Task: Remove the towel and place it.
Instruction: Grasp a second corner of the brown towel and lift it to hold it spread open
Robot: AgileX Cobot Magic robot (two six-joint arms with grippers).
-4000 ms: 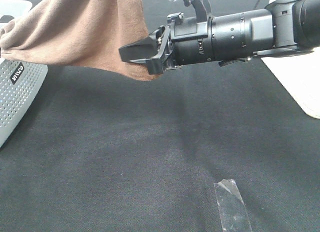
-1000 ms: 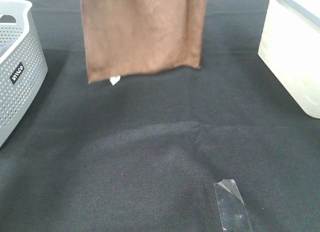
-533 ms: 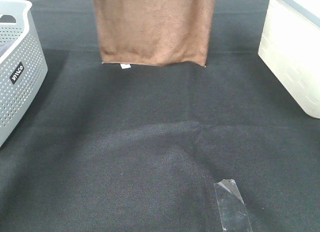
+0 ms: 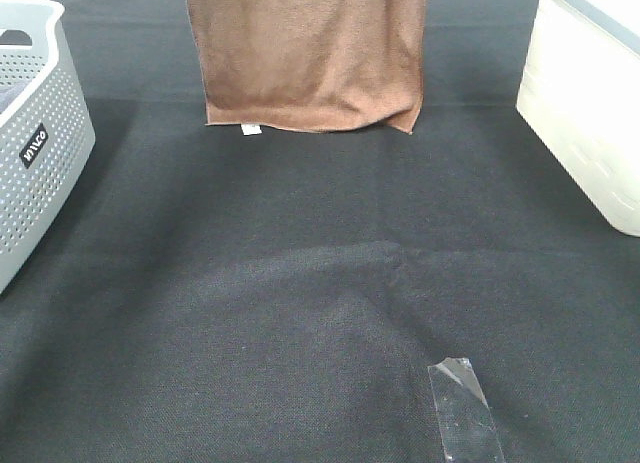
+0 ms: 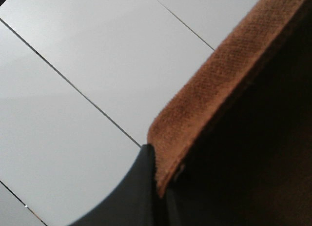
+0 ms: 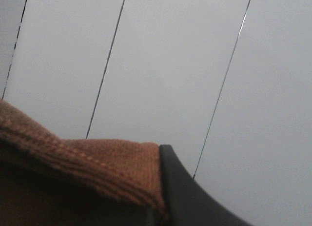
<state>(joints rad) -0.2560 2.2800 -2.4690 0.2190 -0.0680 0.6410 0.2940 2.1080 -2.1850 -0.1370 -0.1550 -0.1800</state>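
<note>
The brown towel (image 4: 310, 53) hangs flat from above the exterior high view, over the far middle of the black table cloth (image 4: 300, 283). Its lower edge is level and close to the cloth; I cannot tell if it touches. Its small white tag (image 4: 250, 130) shows at the lower left corner. Both grippers are out of the exterior view. In the left wrist view the left gripper (image 5: 158, 187) pinches the towel's edge (image 5: 209, 89) beside a dark finger (image 5: 131, 196). In the right wrist view the right gripper (image 6: 158, 206) pinches the towel's hem (image 6: 97, 162) beside a dark finger (image 6: 190, 196).
The grey perforated basket (image 4: 35, 133) stands at the left edge. A white container (image 4: 590, 113) stands at the right edge. A strip of clear tape (image 4: 465, 408) lies on the cloth near the front. Both wrist views look up at a white panelled ceiling.
The towel was already held up, bunched, and now hangs spread. In the last second it shifted right, its lower edge levelled, then it barely moved. The right arm left the exterior view.
</note>
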